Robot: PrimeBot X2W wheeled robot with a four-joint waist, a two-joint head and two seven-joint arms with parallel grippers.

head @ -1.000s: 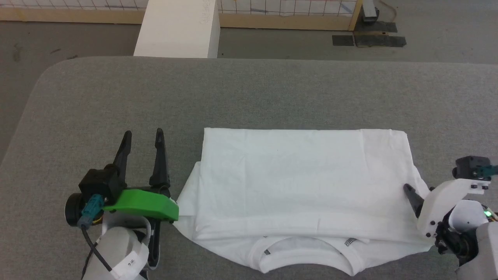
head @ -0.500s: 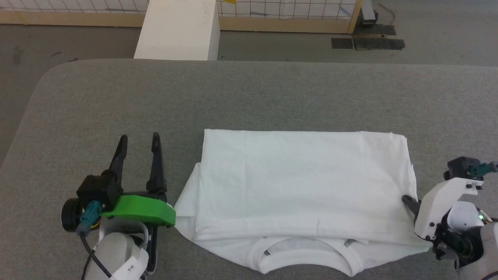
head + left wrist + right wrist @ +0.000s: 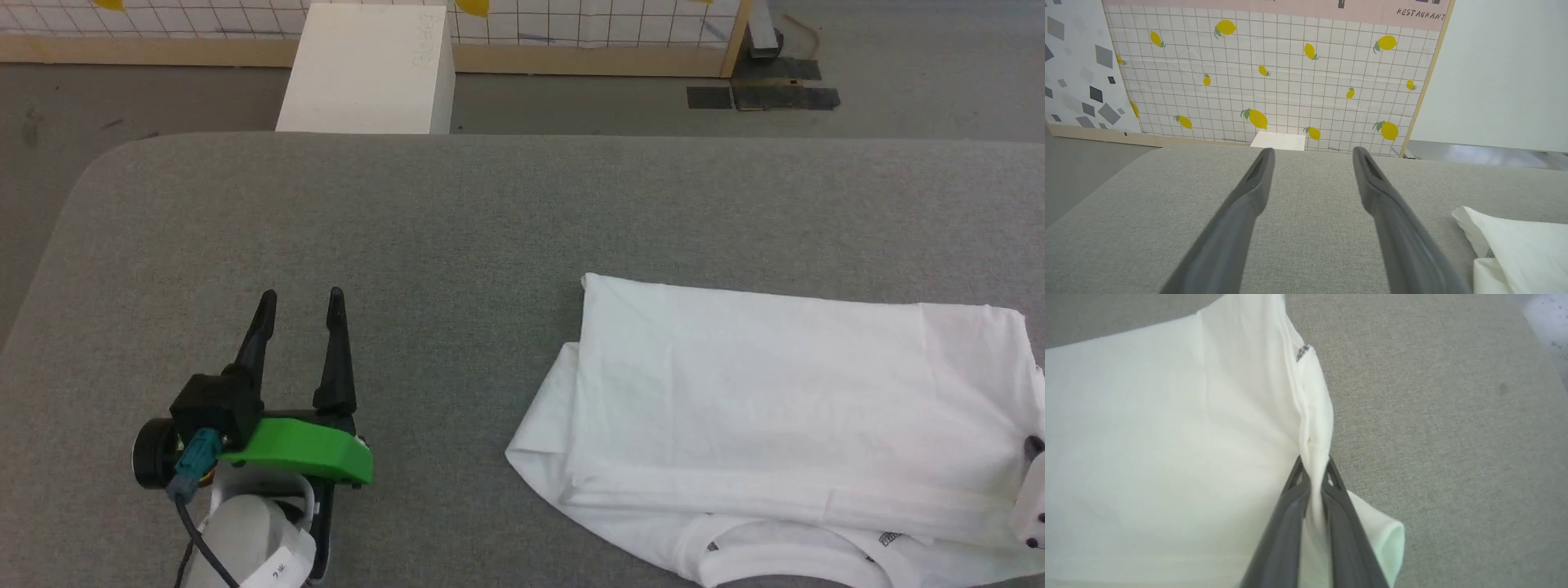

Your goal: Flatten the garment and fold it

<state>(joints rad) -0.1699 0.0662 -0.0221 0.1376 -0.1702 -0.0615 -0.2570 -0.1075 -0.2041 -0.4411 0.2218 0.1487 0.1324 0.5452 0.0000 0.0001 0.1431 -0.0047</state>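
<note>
The folded white thin-fabric short-sleeved shirt (image 3: 784, 408) is lying on the grey fabric table (image 3: 490, 220), one edge bunching between the right gripper's (image 3: 1313, 467) clamping fingers. The left gripper's (image 3: 301, 296) fingers are standing spread and empty, with bare table ahead and the shirt's near edge well apart.

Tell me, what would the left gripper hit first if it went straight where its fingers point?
Nothing on the grey table: the left gripper points across bare surface; the garment lies to its right. Beyond the far edge stands a white box, probably first, depth unclear.
</note>
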